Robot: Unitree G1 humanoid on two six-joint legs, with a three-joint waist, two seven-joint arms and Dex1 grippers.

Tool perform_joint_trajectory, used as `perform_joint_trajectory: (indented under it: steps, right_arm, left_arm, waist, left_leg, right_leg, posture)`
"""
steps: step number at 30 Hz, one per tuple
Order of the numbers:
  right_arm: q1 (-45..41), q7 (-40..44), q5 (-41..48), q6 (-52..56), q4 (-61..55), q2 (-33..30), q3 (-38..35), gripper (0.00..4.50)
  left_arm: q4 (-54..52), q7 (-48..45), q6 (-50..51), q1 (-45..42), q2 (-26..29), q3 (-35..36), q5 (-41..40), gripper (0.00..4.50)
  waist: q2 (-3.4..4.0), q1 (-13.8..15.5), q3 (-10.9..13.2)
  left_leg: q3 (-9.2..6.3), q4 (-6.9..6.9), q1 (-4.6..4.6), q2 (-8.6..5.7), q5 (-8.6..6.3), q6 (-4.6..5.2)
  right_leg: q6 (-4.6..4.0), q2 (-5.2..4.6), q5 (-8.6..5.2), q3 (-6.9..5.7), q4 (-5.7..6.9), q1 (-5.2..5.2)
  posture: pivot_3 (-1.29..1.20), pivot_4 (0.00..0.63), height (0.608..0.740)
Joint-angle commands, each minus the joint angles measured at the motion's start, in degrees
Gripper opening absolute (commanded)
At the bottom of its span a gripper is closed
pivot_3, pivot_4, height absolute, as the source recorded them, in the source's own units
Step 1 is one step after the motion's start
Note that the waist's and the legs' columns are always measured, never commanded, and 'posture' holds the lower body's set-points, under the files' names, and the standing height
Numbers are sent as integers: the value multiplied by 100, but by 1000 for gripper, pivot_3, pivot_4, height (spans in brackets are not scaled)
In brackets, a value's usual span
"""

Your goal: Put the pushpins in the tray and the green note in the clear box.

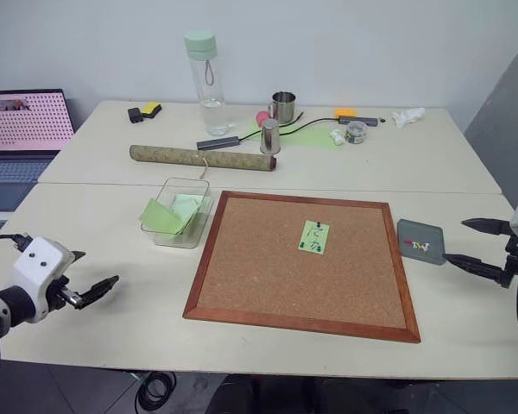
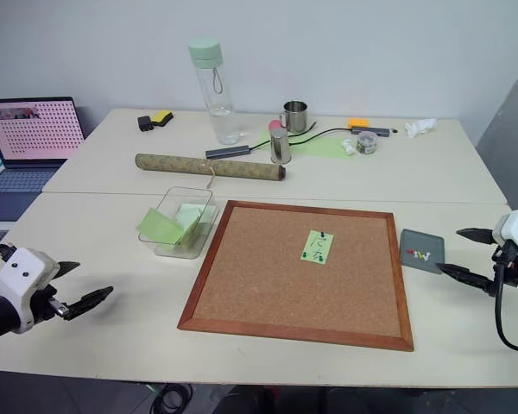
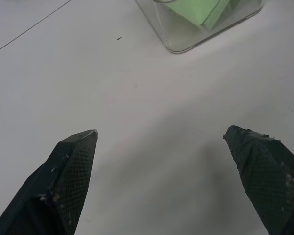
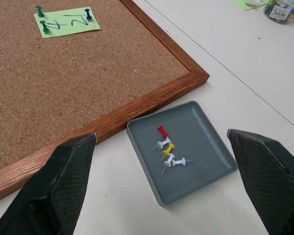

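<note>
Hovering low over the bare tabletop at the left, the left gripper (image 1: 91, 289) is keeping its two black fingers (image 3: 68, 181) spread wide and is holding nothing. Just ahead of it and toward the middle, the clear box (image 1: 167, 191) is sitting on the table with plain green notes lying tilted inside it, its right side close beside the left edge of the cork board (image 1: 242, 267). The wood-framed board is lying flat in the middle of the table, and the green note (image 1: 314, 236) with dark handwritten marks is sitting on it, right of centre, with three pushpins (image 4: 39, 10) stuck in it: two green and one dark blue. Right of the board, just beside its frame, the tray (image 4: 206, 137) is resting flat, holding a small cluster of loose pins (image 4: 167, 152), red, yellow and white. At the far right, the right gripper (image 1: 472, 243) is pointing toward the tray, its fingers (image 4: 63, 181) parted wide, empty and apart from the tray.
</note>
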Motion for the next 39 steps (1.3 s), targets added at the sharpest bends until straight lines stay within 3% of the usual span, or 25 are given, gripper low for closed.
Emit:
perform_joint_trajectory:
  steps: [1,33,39]
  right_arm:
    - [-27,45,-11,-93,-22,-104,-138,4500]
    - [247,-29,86,148,-509,23,-173,4500]
    - [210,-83,290,463,-1152,113,-87,4500]
  left_arm:
    - [-58,-184,-55,21,146,232,-74,4437]
    - [-238,-72,377,-359,-10,85,-196,4437]
    - [-1500,-509,844,-713,25,-726,-641,3454]
  waist:
    - [0,0,0]
    - [0,1,0]
    - [-1,33,1]
  left_leg:
    - [0,0,0,0,0,0]
    - [0,0,0,0,0,0]
    - [-1,3,-2,-1,0,0]
  right_leg:
    - [0,0,0,0,0,0]
    - [0,0,0,0,0,0]
    - [0,0,0,1,1,1]
  posture:
    - [0,150,740]
    - [0,150,740]
    - [0,150,740]
